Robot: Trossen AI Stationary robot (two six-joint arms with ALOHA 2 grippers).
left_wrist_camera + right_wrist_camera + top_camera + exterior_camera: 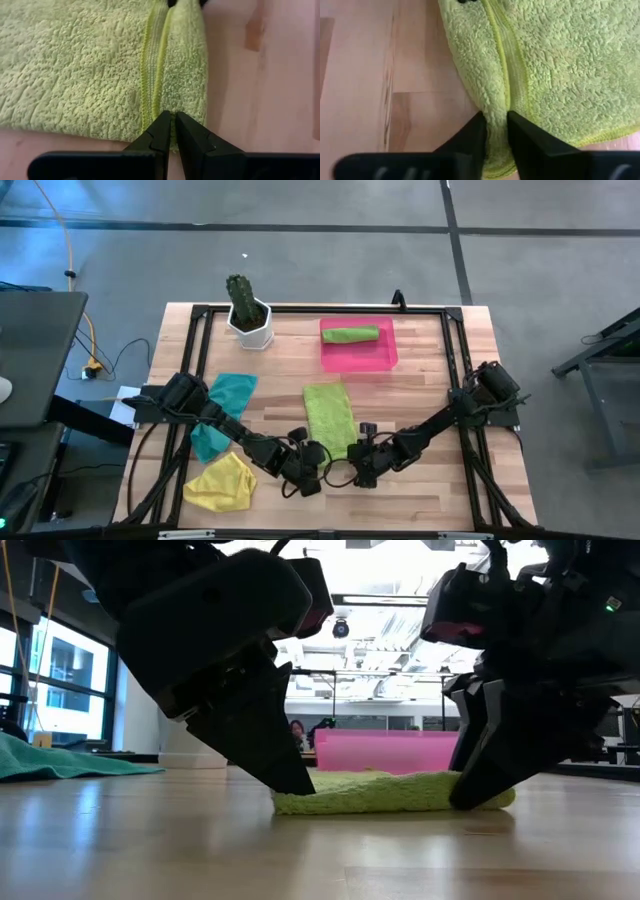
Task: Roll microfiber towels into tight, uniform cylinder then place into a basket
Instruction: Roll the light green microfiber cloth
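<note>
Lime towel's (329, 416) folded near edge pinched at both corners

Lime towel (330, 416) flat mid-table, near edge folded over; second lime towel (350, 334) rolled in pink basket (357, 358); teal (222, 407) and yellow (222, 483) towels loose at left.

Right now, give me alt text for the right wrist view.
The right gripper pinches the folded edge of a lime green towel lying on the wooden table, its jaws closing on the fabric.
</note>
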